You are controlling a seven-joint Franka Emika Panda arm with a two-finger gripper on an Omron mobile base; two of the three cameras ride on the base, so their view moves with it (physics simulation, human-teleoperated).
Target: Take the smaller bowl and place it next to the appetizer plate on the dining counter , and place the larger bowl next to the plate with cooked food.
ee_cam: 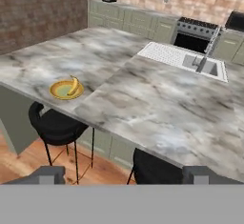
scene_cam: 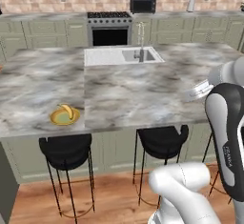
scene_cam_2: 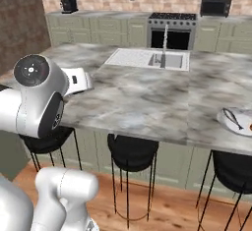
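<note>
The appetizer plate, small and yellow with a curved banana piece on it, sits near the front left edge of the dining counter. At the counter's front right edge lies the plate with cooked food, white, with a red-orange bit and a thin dark piece. My gripper hangs open in front of the counter, above the stools, with nothing between its fingers. The smaller bowl and the larger bowl are out of view.
A sink with a tall faucet is set into the far side of the island. Black stools stand under its near edge. Behind are a stove, a microwave and a brick-backed counter.
</note>
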